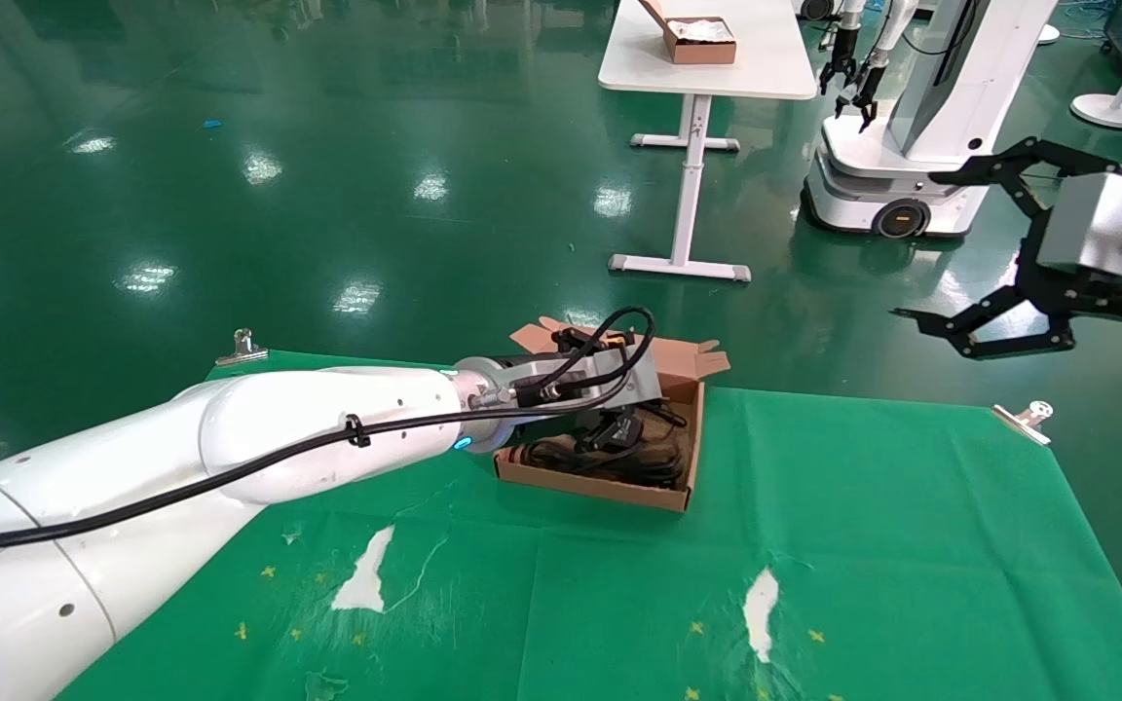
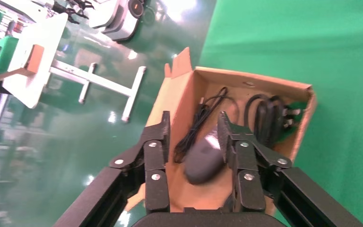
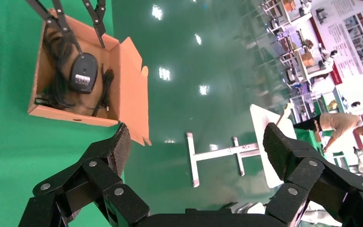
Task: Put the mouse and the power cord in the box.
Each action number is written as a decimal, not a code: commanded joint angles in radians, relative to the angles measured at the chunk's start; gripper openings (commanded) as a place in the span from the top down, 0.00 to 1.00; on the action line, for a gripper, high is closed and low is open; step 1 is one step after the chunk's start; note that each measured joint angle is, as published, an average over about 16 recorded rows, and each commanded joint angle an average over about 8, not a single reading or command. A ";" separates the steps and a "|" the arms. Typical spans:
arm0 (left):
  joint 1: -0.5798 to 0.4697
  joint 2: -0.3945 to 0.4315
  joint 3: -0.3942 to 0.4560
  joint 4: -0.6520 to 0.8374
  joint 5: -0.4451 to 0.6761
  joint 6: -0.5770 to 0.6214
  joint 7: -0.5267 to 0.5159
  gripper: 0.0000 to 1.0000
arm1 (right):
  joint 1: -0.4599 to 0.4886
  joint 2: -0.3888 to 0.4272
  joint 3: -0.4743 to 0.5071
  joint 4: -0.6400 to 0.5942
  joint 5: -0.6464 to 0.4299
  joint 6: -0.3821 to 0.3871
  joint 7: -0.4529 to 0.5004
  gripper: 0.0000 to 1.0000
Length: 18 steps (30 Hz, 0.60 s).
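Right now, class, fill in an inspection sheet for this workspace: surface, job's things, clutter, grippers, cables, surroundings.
Surface: green cloth, torn in white patches, clipped at its corners.
Job's things: mouse and power cord both lie inside the open box.
Clutter: nothing seen.
Grippers: left gripper over the box, jaws open either side of the mouse; right gripper raised off to the side, open, empty.
Cables: mouse cable along the box wall.
Surroundings: white table, another robot.

The green cloth (image 1: 863, 545) clipped over my table carries only the box (image 1: 610, 487), sitting directly below my left pincer (image 2: 193, 137).
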 commanded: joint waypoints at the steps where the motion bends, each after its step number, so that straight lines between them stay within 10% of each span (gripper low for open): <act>1: 0.007 -0.008 -0.010 -0.008 -0.008 0.009 -0.002 0.00 | -0.006 0.001 0.003 0.008 0.006 0.003 0.004 0.00; 18: 0.188 -0.226 -0.333 -0.181 -0.191 0.311 -0.024 0.00 | -0.179 0.013 0.066 0.150 0.164 -0.066 0.186 0.00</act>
